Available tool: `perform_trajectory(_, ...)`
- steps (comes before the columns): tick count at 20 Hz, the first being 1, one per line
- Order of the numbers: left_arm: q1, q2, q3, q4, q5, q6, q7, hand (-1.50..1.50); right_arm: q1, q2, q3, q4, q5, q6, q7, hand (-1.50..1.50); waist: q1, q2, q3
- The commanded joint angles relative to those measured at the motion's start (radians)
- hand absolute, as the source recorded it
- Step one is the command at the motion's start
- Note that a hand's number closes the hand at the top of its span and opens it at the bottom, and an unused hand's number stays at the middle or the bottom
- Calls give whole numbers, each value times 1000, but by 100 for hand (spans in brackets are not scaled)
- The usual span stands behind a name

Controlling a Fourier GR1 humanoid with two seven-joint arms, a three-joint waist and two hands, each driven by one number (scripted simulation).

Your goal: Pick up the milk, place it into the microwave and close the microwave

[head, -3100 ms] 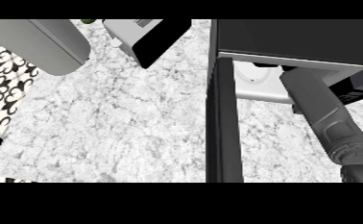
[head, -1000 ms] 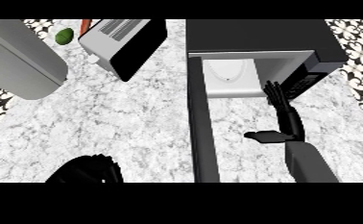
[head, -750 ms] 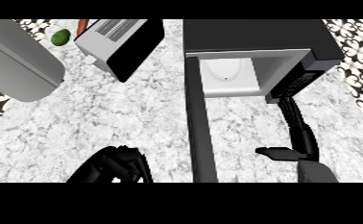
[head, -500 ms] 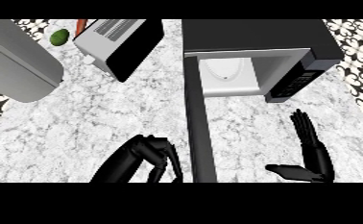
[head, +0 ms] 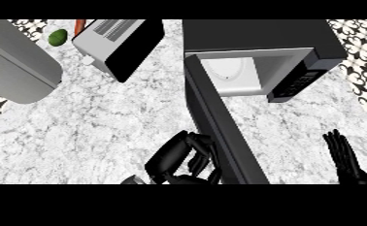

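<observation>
1. Two hands show at the near edge. The left hand point(head: 179, 159), at 6 o'clock, has its fingers curled with nothing seen in them, just beside the outer face of the microwave door point(head: 219, 123). The right hand point(head: 344, 158), at 4 o'clock, has straight fingers held close together, pointing up.
2. The marble counter point(head: 108, 118) lies open from 7 to 9 o'clock, and again between the door and the right hand.
3. The door stands open, a dark bar running from 6 towards 12 o'clock and splitting the counter.
4. The microwave point(head: 261, 36) sits at 1 o'clock with its cavity open. A white rounded shape point(head: 231, 70) lies inside; I cannot tell whether it is the milk.
5. A grey slab point(head: 25, 70) fills 9 o'clock. At 11 o'clock stands a toaster oven point(head: 114, 36), with a green fruit point(head: 57, 37) and a carrot point(head: 79, 25) beyond it.
</observation>
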State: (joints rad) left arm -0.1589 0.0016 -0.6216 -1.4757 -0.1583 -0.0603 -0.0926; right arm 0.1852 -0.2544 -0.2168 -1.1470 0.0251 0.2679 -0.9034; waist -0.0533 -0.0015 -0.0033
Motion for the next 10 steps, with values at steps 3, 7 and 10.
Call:
perform_trajectory(3,-141,-1,-149,263,40,232,-151,150,110,-33,29,-180,-81,143,-21,-150,-1,5,1)
perform_trajectory(7,-169,-1,-206,359,152,350,-272,150,158,-76,32,-307,-176,211,31,-150,-25,9,-1)
perform_trajectory(10,-210,-1,-247,424,225,434,-305,150,206,-75,51,-422,-217,199,92,-150,-43,11,-3)
